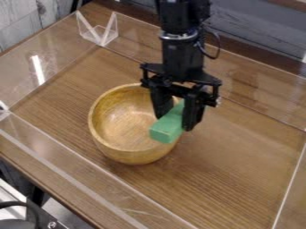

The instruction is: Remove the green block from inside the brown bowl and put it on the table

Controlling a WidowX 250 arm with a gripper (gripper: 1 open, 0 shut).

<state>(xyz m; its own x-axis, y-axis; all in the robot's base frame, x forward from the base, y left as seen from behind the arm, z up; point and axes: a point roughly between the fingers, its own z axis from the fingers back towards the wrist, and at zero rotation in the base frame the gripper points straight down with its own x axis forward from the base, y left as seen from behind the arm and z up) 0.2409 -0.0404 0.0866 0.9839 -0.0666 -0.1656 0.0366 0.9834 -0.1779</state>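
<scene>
Green block held above the bowl's right rim

The glossy brown wood-grain table with clear plastic walls carries the round, thick-walled tan wooden bowl; over the bowl's right rim the black robot gripper points steeply down, its fingers pinching the flat, bright green rectangular block, which hangs tilted, clear of the bowl's floor.

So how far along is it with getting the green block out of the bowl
Done: the green block is lifted out of the brown bowl's hollow. In hand: the pincer is shut on it, holding it over the bowl's right rim. Left: carry it clear and set it on the table.
</scene>
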